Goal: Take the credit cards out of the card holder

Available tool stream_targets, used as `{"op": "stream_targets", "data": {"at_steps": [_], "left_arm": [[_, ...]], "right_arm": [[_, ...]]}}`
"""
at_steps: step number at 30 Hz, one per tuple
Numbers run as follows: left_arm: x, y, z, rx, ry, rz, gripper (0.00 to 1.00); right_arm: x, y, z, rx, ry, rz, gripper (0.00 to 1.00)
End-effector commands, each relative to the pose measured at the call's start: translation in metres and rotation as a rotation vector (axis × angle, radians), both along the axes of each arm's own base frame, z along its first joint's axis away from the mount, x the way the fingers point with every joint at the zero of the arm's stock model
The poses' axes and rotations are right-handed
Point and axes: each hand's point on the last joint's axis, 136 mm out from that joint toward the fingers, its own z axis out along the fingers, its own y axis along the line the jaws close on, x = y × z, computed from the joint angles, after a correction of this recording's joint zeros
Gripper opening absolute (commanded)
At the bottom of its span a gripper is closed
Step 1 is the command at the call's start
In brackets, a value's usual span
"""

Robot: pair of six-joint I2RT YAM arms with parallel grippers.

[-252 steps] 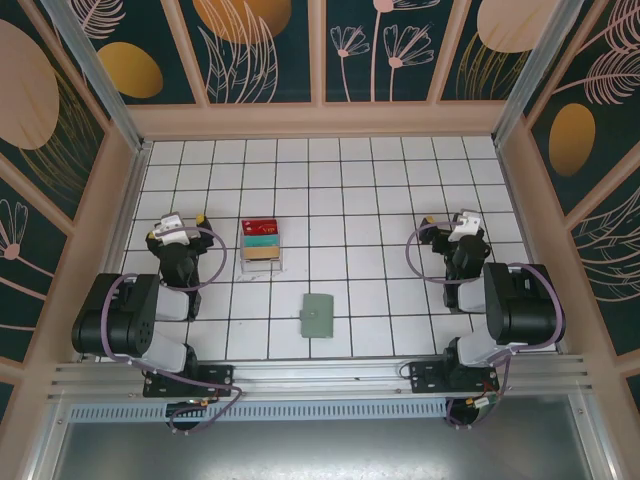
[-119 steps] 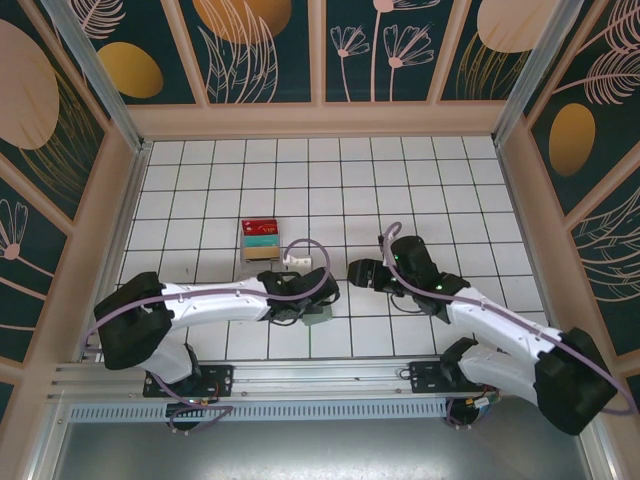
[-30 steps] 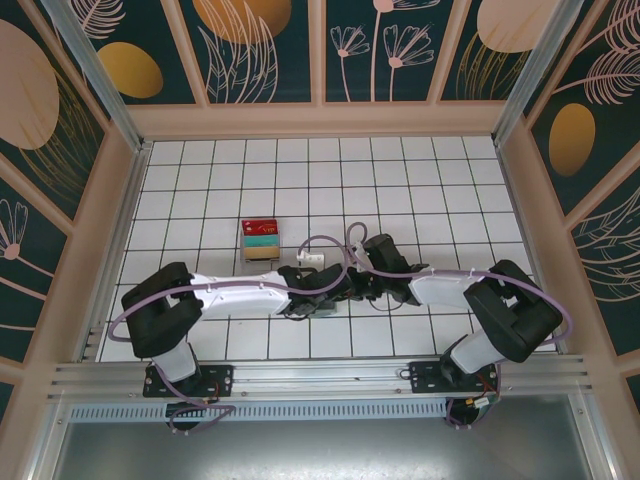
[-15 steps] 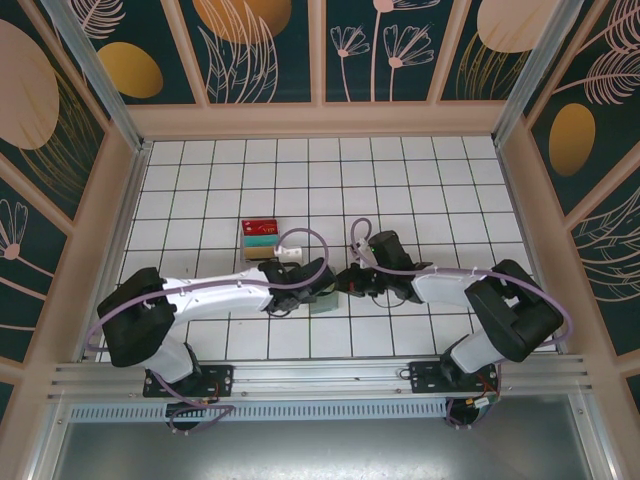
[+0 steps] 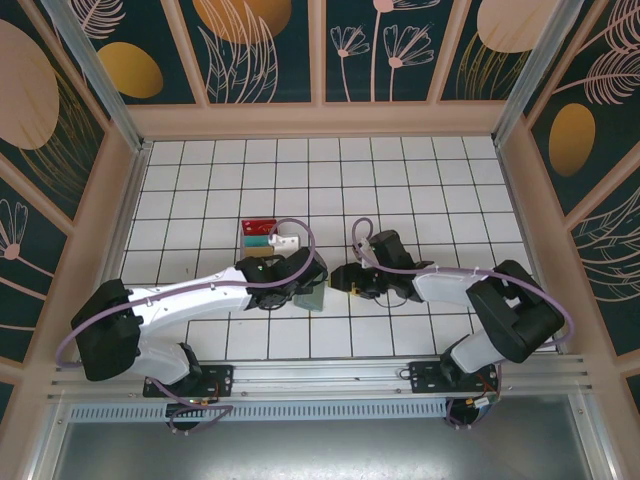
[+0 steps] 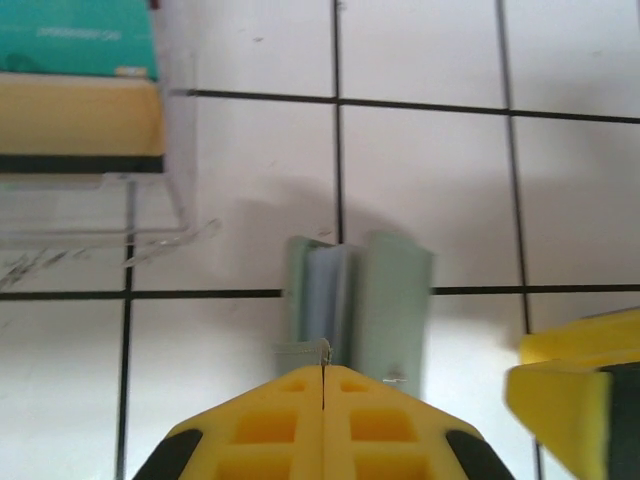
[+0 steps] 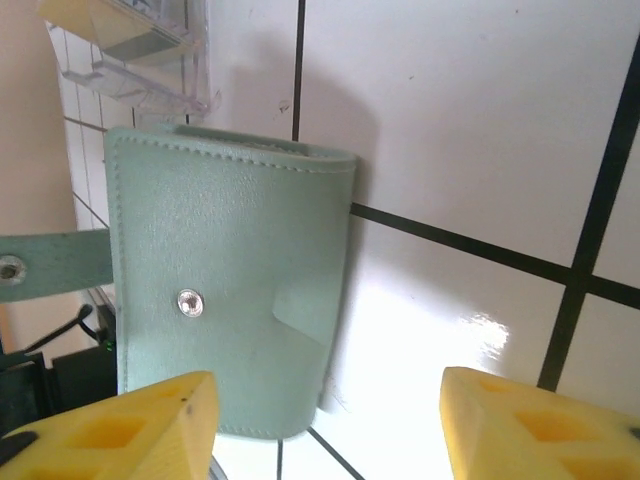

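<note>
Card holder (image 7: 230, 290) on edge on desk (image 6: 420, 180), strap pinched in closed left claw (image 6: 323, 378); right claw (image 7: 325, 410) just beside, fingers spread. Clear tray (image 6: 150, 215) near, holding teal card (image 6: 75, 40), tan card (image 6: 75, 115).

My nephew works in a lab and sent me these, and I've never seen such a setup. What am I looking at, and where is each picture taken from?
These are two robot arms bolted at the near edge of a white tiled table. Each ends in a two-finger gripper with yellow fingers. The wide picture comes from a fixed camera above and behind the arms. The two close-ups come from small cameras on the wrists, looking past each arm's own fingers. Between the grippers is a small grey-green card holder, light blue inside, which seems to stand on its edge. Near it is a clear tray holding coloured cards. The left gripper is shut and appears to pinch the card holder's strap. The right gripper is open, faces the snap side and holds nothing.
</note>
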Motion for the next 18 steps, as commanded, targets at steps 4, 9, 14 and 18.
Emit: {"op": "stream_targets", "data": {"at_steps": [4,9,14,18], "left_arm": [[0.009,-0.025,0.028,-0.104,-0.074,-0.075,0.0],[0.009,-0.043,0.042,-0.181,-0.087,-0.132,0.0],[0.012,-0.024,0.03,-0.095,-0.085,-0.057,0.0],[0.008,0.001,0.011,-0.013,-0.043,0.028,0.0]], "right_arm": [[0.015,0.008,0.034,0.043,-0.086,0.006,0.67],[0.016,0.016,0.039,0.069,-0.079,0.035,0.68],[0.016,0.013,0.024,0.018,-0.052,0.035,0.6],[0.012,0.008,0.015,-0.005,-0.037,0.032,0.59]]}}
